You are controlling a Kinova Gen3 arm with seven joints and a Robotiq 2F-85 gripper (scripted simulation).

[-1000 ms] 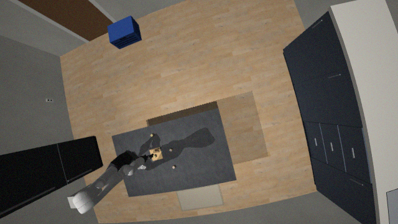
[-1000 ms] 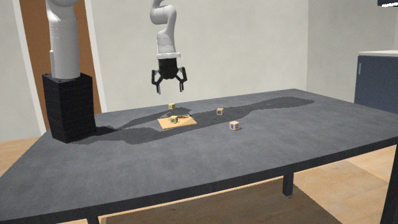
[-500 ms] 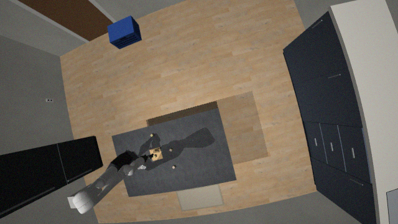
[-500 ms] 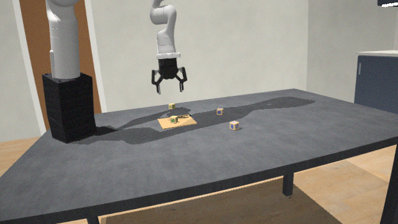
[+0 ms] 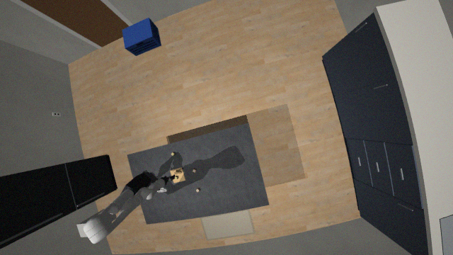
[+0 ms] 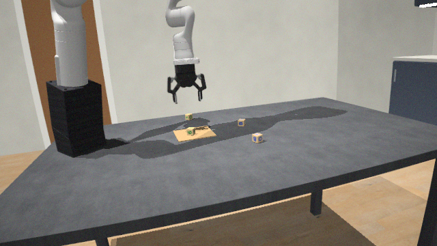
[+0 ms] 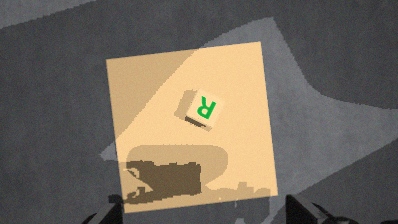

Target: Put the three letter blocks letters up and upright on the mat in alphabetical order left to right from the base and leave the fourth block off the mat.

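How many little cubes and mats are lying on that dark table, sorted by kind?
Blocks: 4. One sits on the mat; three lie off it on the table: one behind the mat, one to its right, one nearer the front.
Mats: 1, tan and square.
Total: 5.

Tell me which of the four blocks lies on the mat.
The block showing a green R, alone on the tan mat; the other three sit on the bare grey table.
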